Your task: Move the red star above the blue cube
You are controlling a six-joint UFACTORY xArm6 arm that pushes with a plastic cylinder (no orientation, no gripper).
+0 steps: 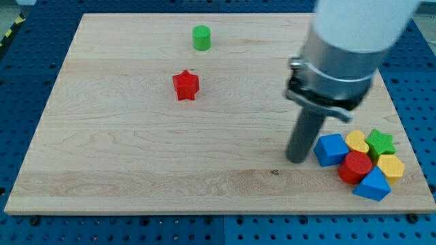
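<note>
Now my tip (297, 159), holding nothing, stands just left of the blue cube (331, 149), while the red star (185, 85) lies far left, so I should push it rightward slowly.

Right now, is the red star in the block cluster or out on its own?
Out on its own: the red star sits alone at upper centre, far from the blue cube and my tip.

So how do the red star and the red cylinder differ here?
The red star stands alone in the board's upper middle; the red cylinder sits packed in the cluster at the view's lower right. The star is pointed, the cylinder round. My tip is near the cylinder's cluster, far from the star. Both are red.
</note>
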